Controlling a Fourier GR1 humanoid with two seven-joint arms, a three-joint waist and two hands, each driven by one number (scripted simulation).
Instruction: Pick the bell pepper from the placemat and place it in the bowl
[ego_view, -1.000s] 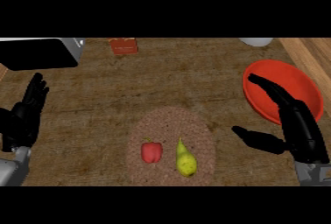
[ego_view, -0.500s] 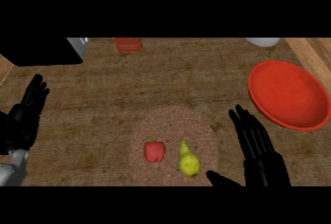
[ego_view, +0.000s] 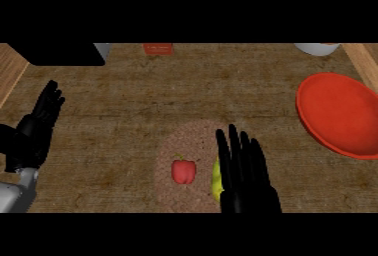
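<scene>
Bell pepper (ego_view: 183, 171): I see it lower centre, on the placemat (ego_view: 184, 137).
Right hand (ego_view: 246, 175): fingers straight, apart, just beside it.
Left hand (ego_view: 33, 131): open, resting left edge.
Bowl (ego_view: 339, 114): right.

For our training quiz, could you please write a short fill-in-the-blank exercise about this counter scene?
1. The pepper lies on the ____.
2. The right robot hand partly covers the ____ fruit beside the pepper.
3. The bowl is coloured ____.
4. The left robot hand rests open near the view's ____ edge.

Missing words: placemat; yellow; red; left
</scene>
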